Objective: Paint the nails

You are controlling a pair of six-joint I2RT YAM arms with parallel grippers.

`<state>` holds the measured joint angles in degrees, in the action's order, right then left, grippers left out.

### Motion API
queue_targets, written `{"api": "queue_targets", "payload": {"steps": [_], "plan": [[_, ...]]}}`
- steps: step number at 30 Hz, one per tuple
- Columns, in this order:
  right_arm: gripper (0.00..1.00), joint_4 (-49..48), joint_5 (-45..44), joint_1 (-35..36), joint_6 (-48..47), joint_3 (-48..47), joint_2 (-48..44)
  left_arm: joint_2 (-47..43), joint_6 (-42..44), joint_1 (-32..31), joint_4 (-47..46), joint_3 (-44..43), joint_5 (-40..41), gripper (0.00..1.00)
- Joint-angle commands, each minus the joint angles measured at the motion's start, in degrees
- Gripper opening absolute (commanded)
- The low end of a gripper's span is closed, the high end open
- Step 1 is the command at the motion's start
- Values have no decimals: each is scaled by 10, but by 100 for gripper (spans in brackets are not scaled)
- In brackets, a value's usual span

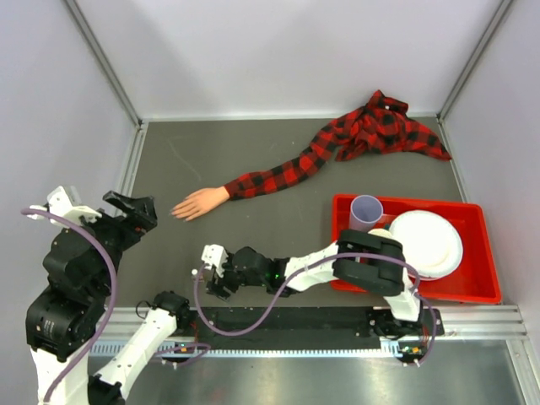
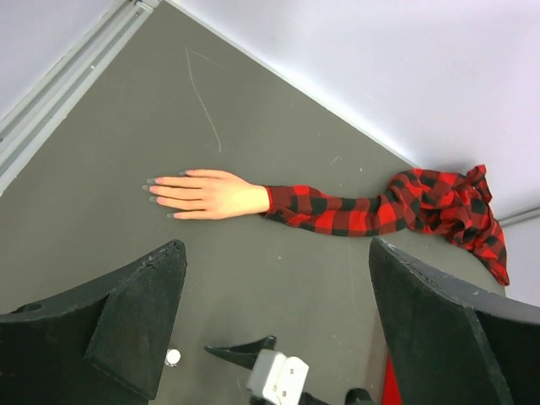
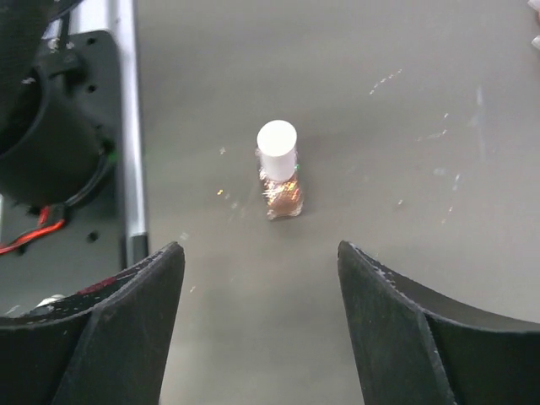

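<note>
A pale peach mannequin hand [image 1: 199,202] lies flat on the grey table at the end of a red-and-black plaid sleeve [image 1: 291,167]. Its nails [image 2: 148,187] look greyish at the fingertips, which point left. My left gripper [image 1: 131,211] hovers open left of the hand; in the left wrist view the left gripper [image 2: 278,245] has nothing between its jaws. A tiny white-capped bottle [image 3: 278,169] of glittery copper polish stands upright. My right gripper [image 3: 257,246] is open, its jaws just short of the bottle and not touching it. From above, the right gripper [image 1: 211,270] sits beside the bottle [image 1: 194,272].
A red tray [image 1: 472,291] at the right holds a white plate [image 1: 426,240] and a purple cup [image 1: 366,209]. The sleeve's bunched end [image 1: 388,126] lies near the back wall. A metal rail [image 1: 337,321] runs along the near edge, with the left arm's base [image 3: 51,126] close to the bottle.
</note>
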<state>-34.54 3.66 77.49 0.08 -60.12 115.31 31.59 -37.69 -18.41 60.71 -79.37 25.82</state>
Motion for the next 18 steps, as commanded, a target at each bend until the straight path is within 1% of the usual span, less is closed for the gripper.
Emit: {"api": "queue_targets", "payload": {"steps": [1, 5, 12, 18], "plan": [[70, -66, -22, 6, -35, -38, 34, -4, -3, 2, -2, -8, -18, 92], [68, -77, -24, 6, -41, -48, 58, -4, 2, 2, 4, -11, -13, 92], [61, -82, -30, 6, -65, -70, 89, -4, 3, 3, 1, -10, -17, 92], [58, -85, -16, 6, -75, -90, 114, -3, 4, 2, -1, -10, -17, 92]]}}
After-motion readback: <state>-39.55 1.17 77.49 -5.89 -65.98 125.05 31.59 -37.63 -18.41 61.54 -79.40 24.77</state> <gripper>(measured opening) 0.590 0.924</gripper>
